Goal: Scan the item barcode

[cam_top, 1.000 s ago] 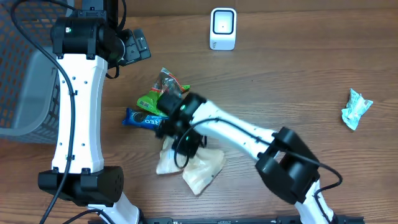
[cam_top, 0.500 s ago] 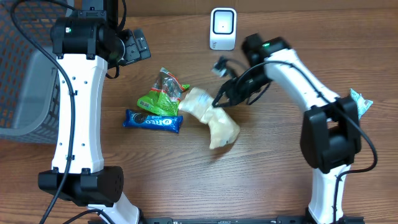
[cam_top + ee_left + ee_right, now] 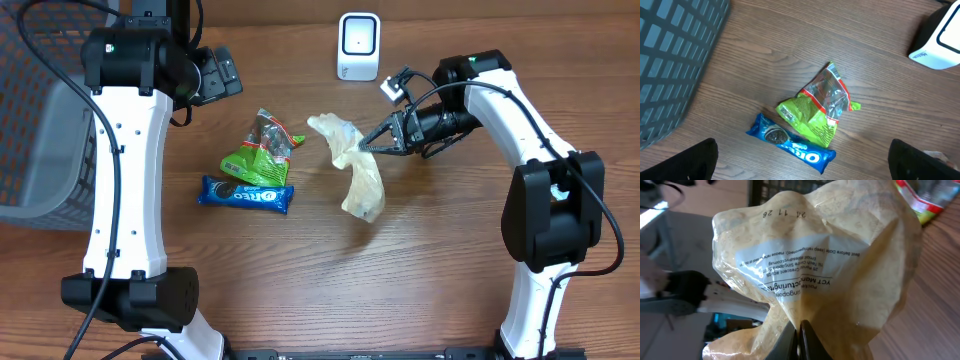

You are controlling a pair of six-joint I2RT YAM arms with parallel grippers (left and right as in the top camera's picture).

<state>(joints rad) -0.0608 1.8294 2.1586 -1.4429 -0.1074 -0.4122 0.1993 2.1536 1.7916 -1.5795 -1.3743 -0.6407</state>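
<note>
At the upper middle of the overhead view, the right gripper (image 3: 373,146) is closed tight on one edge of a yellowish bag (image 3: 360,178). From its own wrist camera the two fingertips (image 3: 805,336) meet at the bottom of the frame, with the film pinched between them. The bag (image 3: 815,255) fills that view. Its white label shows upside down, and I can make out "Best Before Date" in small print and a larger line starting "YCT Man". A stamped code near the top includes "26 11"; the rest is too unsure to read. Overhead, the bag hangs curved below and left of the one white scanner (image 3: 359,45), near it but apart. I cannot tell whether its lower end touches the table (image 3: 450,280).

Three packets are in plain sight. Besides the held one, two lie touching at centre left: a blue pack marked "OREO" (image 3: 245,194) and a green snack bag (image 3: 258,155) whose lower edge overlaps it. A fourth, a pale teal packet (image 3: 573,174), lies mostly hidden behind the right arm at the far right.

The left gripper (image 3: 222,76) hangs at upper left with its jaws spread wide and nothing in them. Its dark fingers (image 3: 695,162) sit in the bottom corners of its wrist view, above the same two packets. One grey mesh basket (image 3: 30,130) fills the left edge.
</note>
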